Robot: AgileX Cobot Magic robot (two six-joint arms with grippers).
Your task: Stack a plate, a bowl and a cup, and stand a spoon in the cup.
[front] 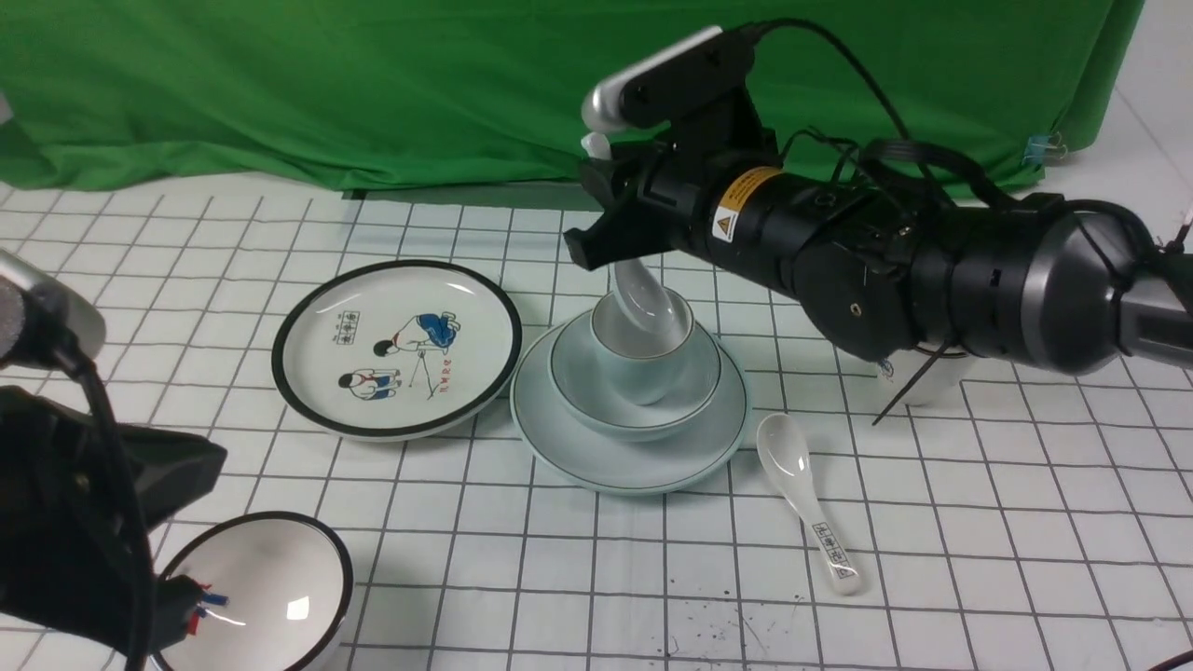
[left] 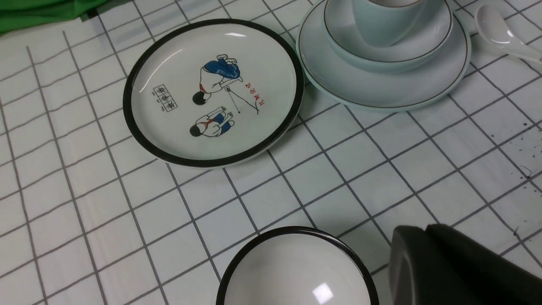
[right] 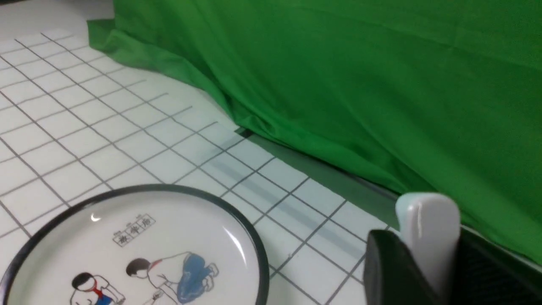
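Glossy white ceramic, that spoon: slick, brittle, light, so the stiff handle is the place to pinch. The right tool is clamped there, scoop down inside the cup, stacked in bowl on plate. Left tool sits closed, empty.

I see plate, bowl, cup all pale blue-green, thin dark rim lines; spoon plain white. Cartoon plate white, black rim, red-blue figures. Printed spoon white, black characters. Table white, grey grid. Backdrop green.
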